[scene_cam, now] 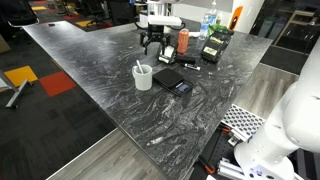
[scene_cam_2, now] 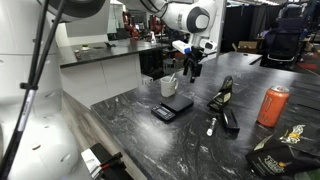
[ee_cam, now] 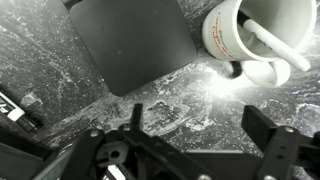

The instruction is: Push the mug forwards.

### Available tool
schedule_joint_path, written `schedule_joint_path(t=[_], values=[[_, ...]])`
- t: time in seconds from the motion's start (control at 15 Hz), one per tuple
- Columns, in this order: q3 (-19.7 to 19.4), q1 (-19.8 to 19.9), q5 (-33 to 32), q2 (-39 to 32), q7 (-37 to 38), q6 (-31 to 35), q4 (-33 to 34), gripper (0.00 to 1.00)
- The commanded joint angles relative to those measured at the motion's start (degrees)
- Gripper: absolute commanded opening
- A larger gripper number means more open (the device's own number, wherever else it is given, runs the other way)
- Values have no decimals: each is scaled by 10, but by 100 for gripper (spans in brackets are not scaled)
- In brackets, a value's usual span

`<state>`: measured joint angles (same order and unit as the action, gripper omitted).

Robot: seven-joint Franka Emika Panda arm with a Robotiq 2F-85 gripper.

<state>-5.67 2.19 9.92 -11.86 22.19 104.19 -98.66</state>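
Note:
The white mug (scene_cam: 143, 76) stands upright on the dark marbled table, with a white stick leaning inside it. It also shows in an exterior view (scene_cam_2: 169, 86) and at the top right of the wrist view (ee_cam: 255, 30), handle toward the gripper. My gripper (scene_cam: 152, 42) hangs above the table a little beyond the mug, apart from it. In an exterior view it (scene_cam_2: 192, 68) sits just right of the mug. In the wrist view the gripper (ee_cam: 200, 125) is open and empty, with bare table between the fingers.
A flat black square scale (scene_cam: 172, 80) (scene_cam_2: 172, 107) (ee_cam: 130, 40) lies right beside the mug. An orange-red can (scene_cam: 184, 40) (scene_cam_2: 272, 105), a marker (scene_cam_2: 211, 126), a black device (scene_cam_2: 222, 95) and a snack bag (scene_cam_2: 285, 150) stand farther along the table.

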Motion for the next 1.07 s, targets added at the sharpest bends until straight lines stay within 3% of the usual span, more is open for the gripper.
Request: schedule_joint_path(t=[0.0, 0.73, 1.0], values=[[9, 9, 40, -61, -8, -36, 64, 100], [30, 2, 66, -165, -7, -93, 164, 100], [37, 2, 65, -187, -7, -148, 194, 100]])
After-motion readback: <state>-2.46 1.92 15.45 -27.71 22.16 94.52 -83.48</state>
